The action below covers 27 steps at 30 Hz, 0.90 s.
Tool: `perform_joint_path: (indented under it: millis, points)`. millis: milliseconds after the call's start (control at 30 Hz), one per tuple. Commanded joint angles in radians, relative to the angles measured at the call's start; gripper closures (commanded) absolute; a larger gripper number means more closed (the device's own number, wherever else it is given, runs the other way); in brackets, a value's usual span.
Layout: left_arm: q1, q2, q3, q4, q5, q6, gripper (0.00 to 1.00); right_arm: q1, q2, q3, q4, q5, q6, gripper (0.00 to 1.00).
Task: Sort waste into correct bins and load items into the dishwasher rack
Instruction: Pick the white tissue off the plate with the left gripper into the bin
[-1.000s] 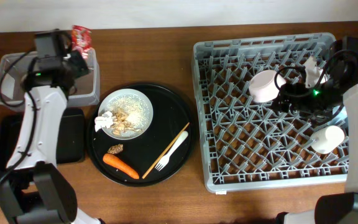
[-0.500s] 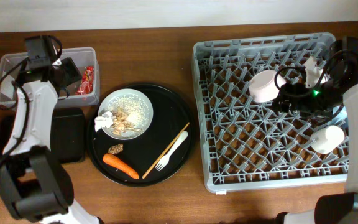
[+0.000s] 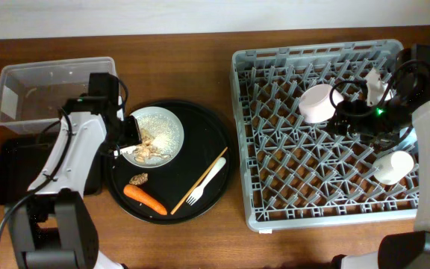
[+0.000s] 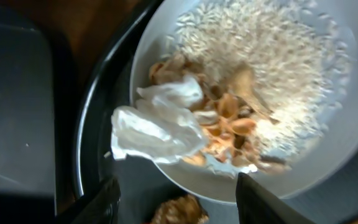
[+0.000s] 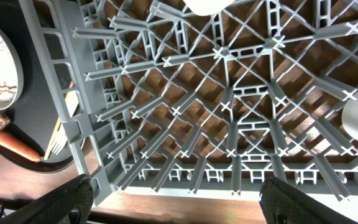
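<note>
A big brown wooden table [image 3: 200,239] fills the view from above, and a pale wall [image 3: 200,15] runs along its far edge.

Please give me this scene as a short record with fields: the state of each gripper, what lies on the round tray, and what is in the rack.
left gripper: open, close to the crumpled tissue
right gripper: open, empty, above the dishwasher rack
white plate: rice, food scraps, tissue at its edge
round black tray: plate, carrot, brown lump, fork, chopstick
rack: white bowl, small white cup
bins: clear tub, black tray
</note>
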<state>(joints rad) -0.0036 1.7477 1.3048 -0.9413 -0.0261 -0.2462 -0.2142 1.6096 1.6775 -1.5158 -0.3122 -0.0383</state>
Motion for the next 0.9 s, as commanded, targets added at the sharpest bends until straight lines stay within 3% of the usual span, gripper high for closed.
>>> perform_joint_path:
  millis: [0,467,667,700,867]
  points:
    - [0.002,0.010,-0.038,0.069,-0.043,0.009,0.41,0.006,-0.014,0.009,-0.003,0.006,-0.010,0.11]
    - [0.002,0.084,-0.067,0.105,-0.042,0.008,0.43,0.006,-0.014,0.009,-0.004,0.006,-0.010,0.11]
    - [0.002,0.083,-0.065,0.123,-0.043,0.009,0.92,0.006,-0.014,0.009,-0.005,0.006,-0.010,0.11]
    - [0.002,0.083,-0.063,0.120,-0.042,0.009,0.96,0.006,-0.014,0.009,-0.005,0.006,-0.010,0.11]
    - [0.006,0.036,0.055,0.006,-0.042,0.010,0.97,0.006,-0.014,0.009,-0.006,0.006,-0.011,0.11]
